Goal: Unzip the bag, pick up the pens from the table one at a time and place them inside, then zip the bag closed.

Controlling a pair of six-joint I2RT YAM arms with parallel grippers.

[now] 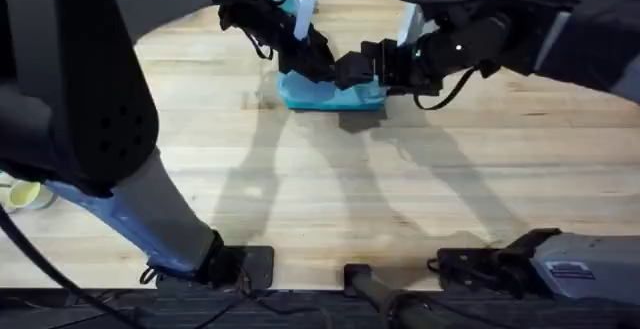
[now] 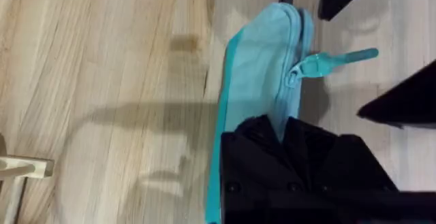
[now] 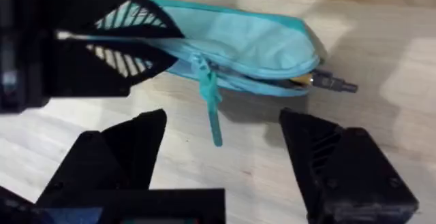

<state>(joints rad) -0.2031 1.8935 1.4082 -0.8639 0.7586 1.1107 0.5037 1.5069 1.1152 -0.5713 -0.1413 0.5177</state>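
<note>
Bag: the teal bag (image 1: 330,93) lies on the desk (image 1: 300,199), with both arms at it.
Left fingers: the left gripper (image 1: 318,57) is clenched on one end of the bag; in the left wrist view the fabric (image 2: 262,67) runs straight out from its tips.
Right fingers: the right gripper (image 3: 221,163) is spread wide, grasping nothing.
Zipper pull: the tab (image 3: 211,108) hangs between the right fingers.
Pens: a dark pen tip (image 3: 334,83) pokes from the bag's far end, beyond the right fingers.
</note>
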